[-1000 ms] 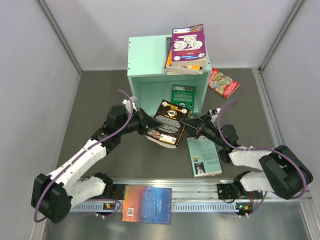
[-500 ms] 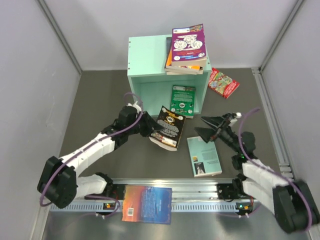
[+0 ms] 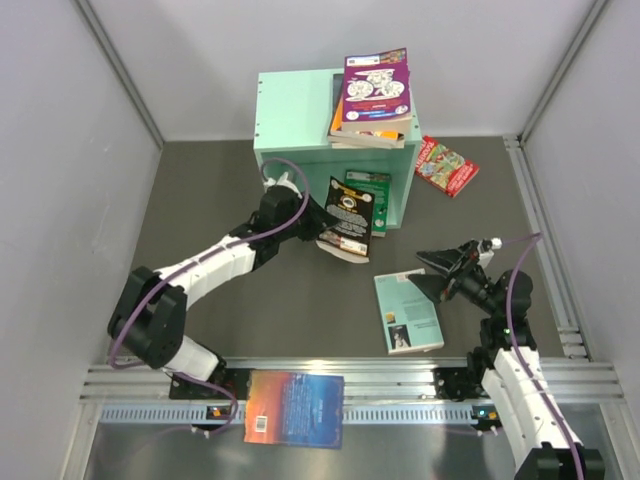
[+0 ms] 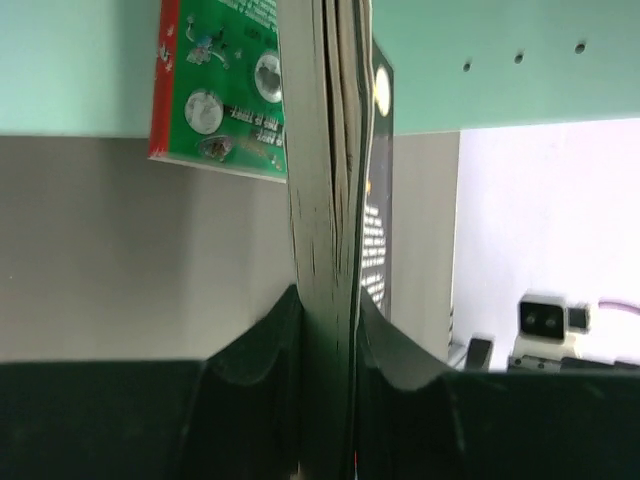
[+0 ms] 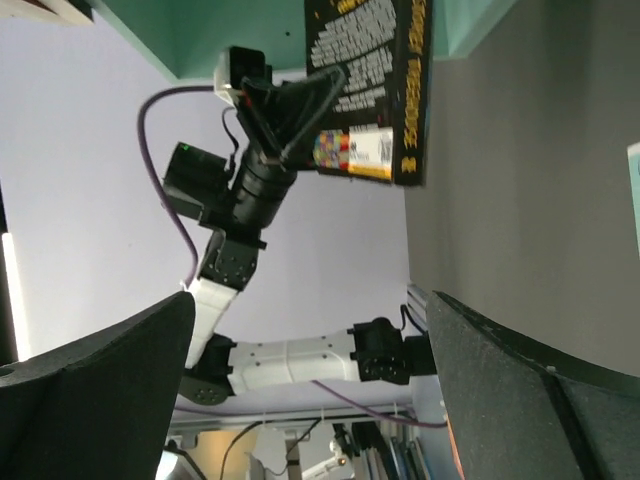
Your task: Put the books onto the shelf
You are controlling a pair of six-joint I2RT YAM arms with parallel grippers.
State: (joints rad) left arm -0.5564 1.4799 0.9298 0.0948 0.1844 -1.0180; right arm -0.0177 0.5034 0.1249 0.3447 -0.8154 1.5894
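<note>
inside the shelf (image 3: 295, 105) sits a green book (image 3: 378, 200); left tool (image 3: 322, 222) clamps the dark book (image 3: 347, 218); right tool (image 3: 416, 270) gapes wide.

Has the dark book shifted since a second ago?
Yes. The dark book has gone from mid-table toward the shelf, now at its open front, overlapping the green book in the top view.

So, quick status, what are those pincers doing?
Left pincer shut on dark book, at shelf mouth. Right pincer open, empty, near pale book. Green book in shelf opening, close alongside.
</note>
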